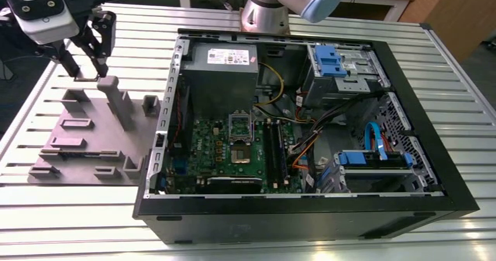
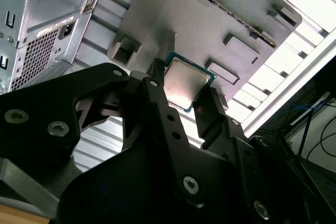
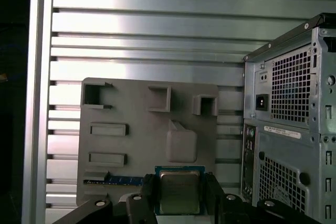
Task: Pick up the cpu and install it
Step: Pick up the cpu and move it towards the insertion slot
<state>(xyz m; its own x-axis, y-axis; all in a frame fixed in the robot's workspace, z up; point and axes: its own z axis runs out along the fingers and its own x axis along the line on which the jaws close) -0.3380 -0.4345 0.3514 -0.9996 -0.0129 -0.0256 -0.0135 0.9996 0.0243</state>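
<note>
The cpu [image 3: 178, 191], a small square chip with a silvery top and a greenish rim, sits between my gripper's [image 3: 179, 183] two black fingers in both wrist views, and the fingers are shut on its two sides. It hangs above the grey holder plate [image 3: 134, 140], clear of it. In the exterior view my gripper [image 1: 87, 72] is at the exterior view's far left, over the far end of the holder plate [image 1: 93, 134]. The dark square socket [image 1: 241, 134] with its metal frame lies on the green motherboard inside the open computer case [image 1: 434, 174]. In the second wrist view the cpu [image 2: 185, 81] shows its metal top.
The grey power-supply box [image 1: 223, 60] sits at the back of the case, and black memory slots [image 1: 273, 150] stand beside the socket. Blue drive brackets [image 1: 372, 156] and loose cables fill the case on the exterior view's right. A long memory strip [image 3: 113, 181] lies in the holder. Everything stands on a slatted metal table [image 1: 69, 214].
</note>
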